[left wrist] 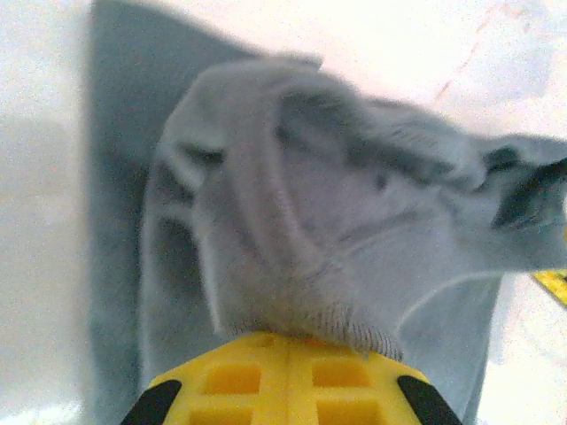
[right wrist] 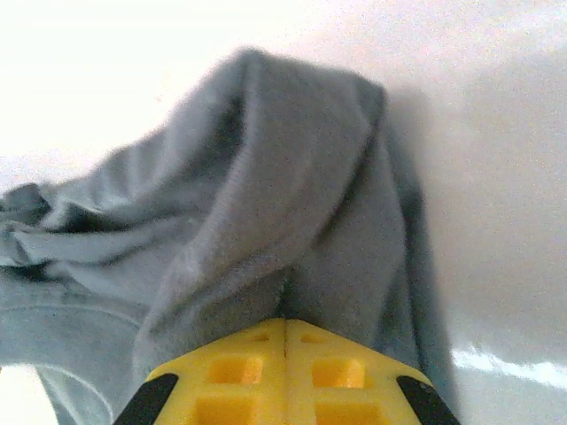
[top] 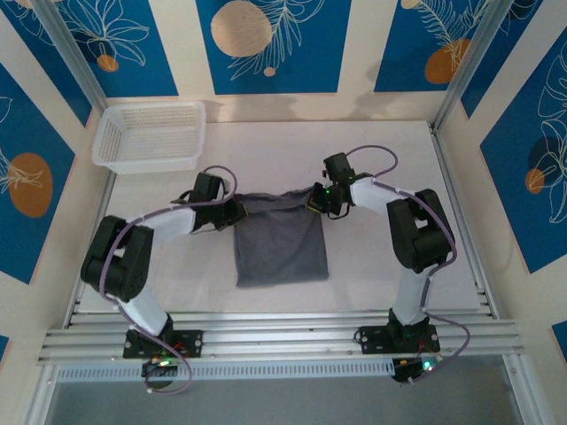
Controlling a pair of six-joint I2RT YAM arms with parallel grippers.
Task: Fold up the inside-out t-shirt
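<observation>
Swallowing left pincer (left wrist: 288,341) and right pincer (right wrist: 285,323) tips: bunched t-shirt (top: 281,248).

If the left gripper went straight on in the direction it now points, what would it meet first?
The dark grey t-shirt: the left gripper is shut on its edge, with bunched fabric directly ahead. Beyond that, probably the right gripper; depth is unclear.

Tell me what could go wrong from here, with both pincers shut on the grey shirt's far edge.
The left pincer pinches only a bunched, ribbed edge of the dark grey soft-fabric t-shirt; it may slip out when lifted.
The right pincer grips a gathered wad, so extra layers may lift and skew the fold.
The cloth between them looks wrinkled; creases could get folded in.
</observation>
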